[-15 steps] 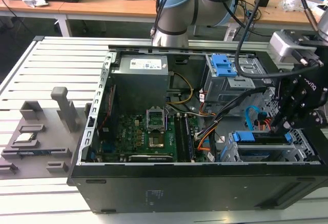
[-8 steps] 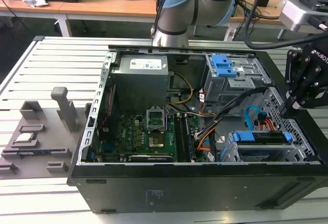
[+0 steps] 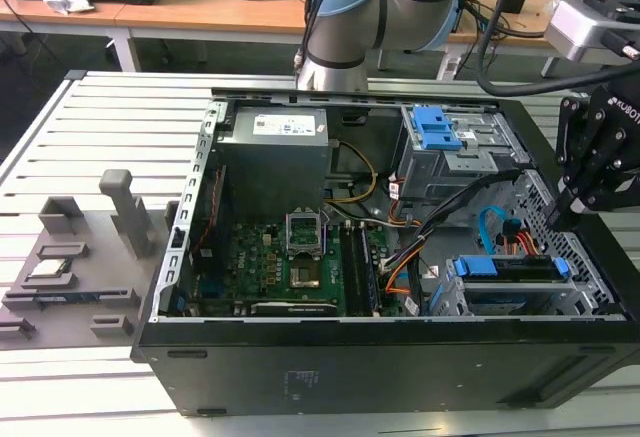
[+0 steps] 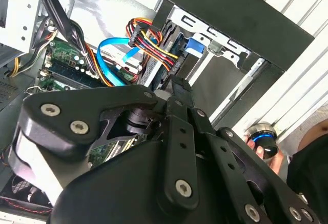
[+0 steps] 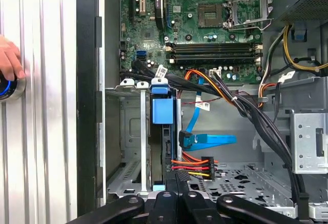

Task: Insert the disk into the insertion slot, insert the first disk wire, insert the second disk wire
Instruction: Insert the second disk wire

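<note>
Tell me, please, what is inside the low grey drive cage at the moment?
The disk in its blue carrier sits inside the drive cage, seen edge-on in the first wrist view. Its label and how deep it sits are hidden by the cage walls.

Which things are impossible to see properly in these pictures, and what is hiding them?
- First wrist view: the disk sits edge-on in the insertion slot, so its label is hidden.
- First wrist view: the gripper covers the disk's near end; whether the power wires are plugged in is unclear.
- First wrist view: the hand is cut off by the picture edge.
</note>
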Controlling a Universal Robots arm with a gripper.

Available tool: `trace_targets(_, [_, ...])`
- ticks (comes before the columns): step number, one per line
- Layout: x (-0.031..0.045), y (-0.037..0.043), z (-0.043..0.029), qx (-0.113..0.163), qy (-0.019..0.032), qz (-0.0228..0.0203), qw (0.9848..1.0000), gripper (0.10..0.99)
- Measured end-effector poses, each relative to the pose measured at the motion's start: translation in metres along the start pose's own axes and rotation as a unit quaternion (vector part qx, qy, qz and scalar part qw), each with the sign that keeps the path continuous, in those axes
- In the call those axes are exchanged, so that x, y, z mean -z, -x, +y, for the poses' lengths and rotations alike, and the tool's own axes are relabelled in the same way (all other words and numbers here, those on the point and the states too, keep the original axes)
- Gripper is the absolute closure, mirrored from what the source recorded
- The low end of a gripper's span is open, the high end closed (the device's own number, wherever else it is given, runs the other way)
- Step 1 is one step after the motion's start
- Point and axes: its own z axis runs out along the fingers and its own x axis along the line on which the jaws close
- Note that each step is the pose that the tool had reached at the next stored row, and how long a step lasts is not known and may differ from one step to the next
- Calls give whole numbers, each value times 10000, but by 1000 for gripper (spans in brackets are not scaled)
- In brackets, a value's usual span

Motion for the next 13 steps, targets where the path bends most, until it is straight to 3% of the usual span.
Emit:
trace_targets(1, [0,0,0,0,0,0,10000,973])
trace_targets(2, [0,0,0,0,0,0,10000,851])
trace_targets(3, [0,0,0,0,0,0,10000,851])
trace_targets(4, [-1,0,0,0,0,0,10000,784])
trace_targets(8, [-70,47,30,0,0,-1,10000,784])
trace_targets(13, [-116,77,220,0,-1,0,10000,784])
